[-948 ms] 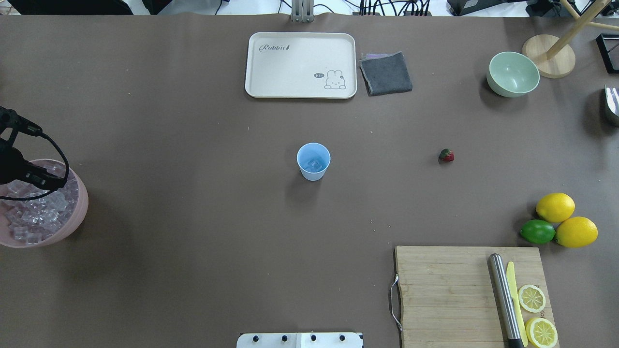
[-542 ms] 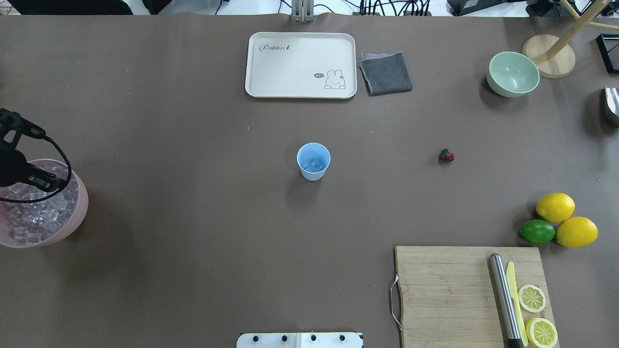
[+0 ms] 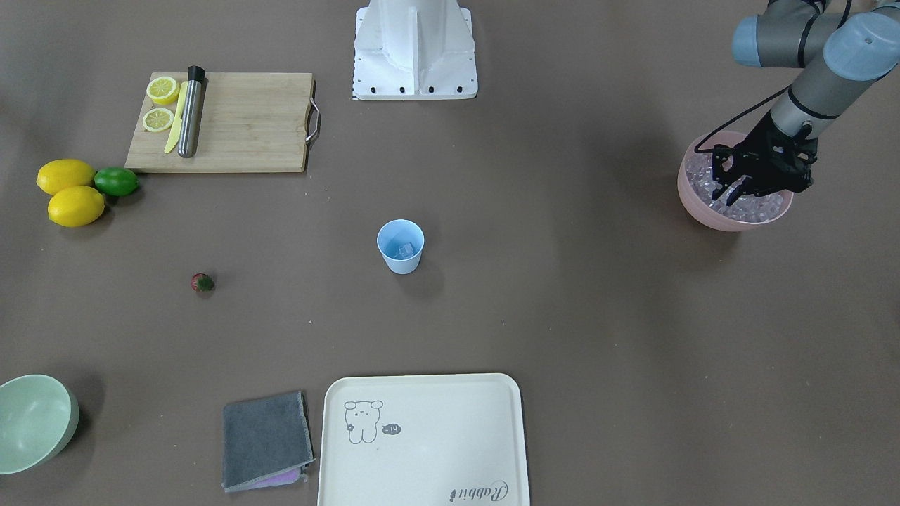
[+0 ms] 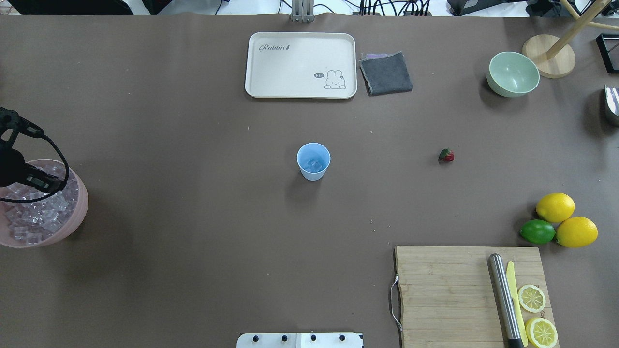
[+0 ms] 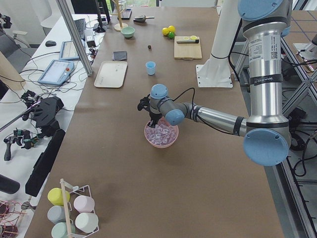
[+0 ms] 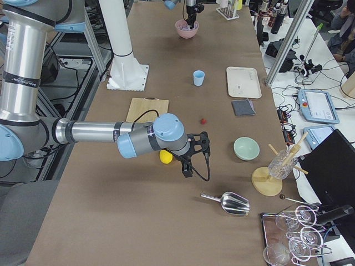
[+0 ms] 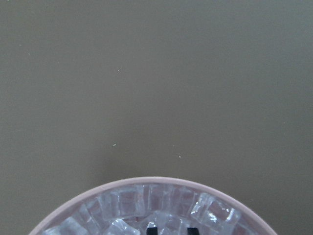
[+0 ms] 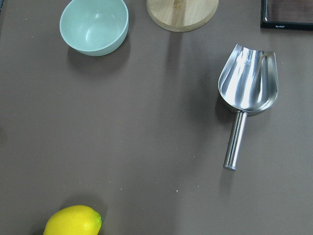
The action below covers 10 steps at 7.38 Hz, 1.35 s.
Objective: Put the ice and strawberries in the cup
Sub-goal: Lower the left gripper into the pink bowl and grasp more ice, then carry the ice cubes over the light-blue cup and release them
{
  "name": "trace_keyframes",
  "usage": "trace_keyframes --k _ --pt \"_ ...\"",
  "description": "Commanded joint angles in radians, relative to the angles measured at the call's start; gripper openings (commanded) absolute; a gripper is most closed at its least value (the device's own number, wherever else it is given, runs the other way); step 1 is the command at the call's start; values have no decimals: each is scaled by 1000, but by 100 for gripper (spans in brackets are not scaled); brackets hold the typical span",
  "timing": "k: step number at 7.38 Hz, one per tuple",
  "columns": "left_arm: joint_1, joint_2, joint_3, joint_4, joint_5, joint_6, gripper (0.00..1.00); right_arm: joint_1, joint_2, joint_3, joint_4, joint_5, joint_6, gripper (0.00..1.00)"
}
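The light-blue cup (image 4: 313,162) stands upright mid-table with one clear ice cube (image 4: 315,165) inside. The pink bowl (image 4: 80,212) at the table's left end is heaped with ice cubes (image 4: 36,217). My left gripper (image 3: 729,193) points down into that bowl. In the left wrist view its two fingertips (image 7: 152,227) stand apart among the ice (image 7: 127,203). The tiny red strawberry (image 4: 446,155) lies on the table to the right of the cup. My right gripper (image 6: 186,170) hangs over the table near the lemons. It shows only in the exterior right view, and it is open.
A cream tray (image 4: 300,65) and grey cloth (image 4: 385,73) lie at the far edge. A pale-green bowl (image 4: 513,74) and wooden stand (image 4: 549,55) sit far right. Two lemons (image 4: 555,207) and a lime (image 4: 537,231) lie by the cutting board (image 4: 445,290). A metal scoop (image 8: 247,93) lies on the table.
My left gripper has shifted slightly toward the table's left edge over the ice bowl. The cup, strawberry and other things have not moved.
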Motion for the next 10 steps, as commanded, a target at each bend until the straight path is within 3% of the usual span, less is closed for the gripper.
trace_keyframes --k 1,3,5,7,10 --pt "-114 -37 -4 2 -153 1 0 0 0 0 0 0 1 100" --pt "-156 -117 -1 9 -233 -42 0 0 0 0 0 0 3 100" --pt "-144 -283 9 9 -261 -323 0 0 0 2 0 0 3 100" --pt "-31 -437 28 8 -210 -601 0 0 0 2 0 2 3 100" --pt "251 -611 61 3 244 -1006 0 0 0 2 0 2 3 100"
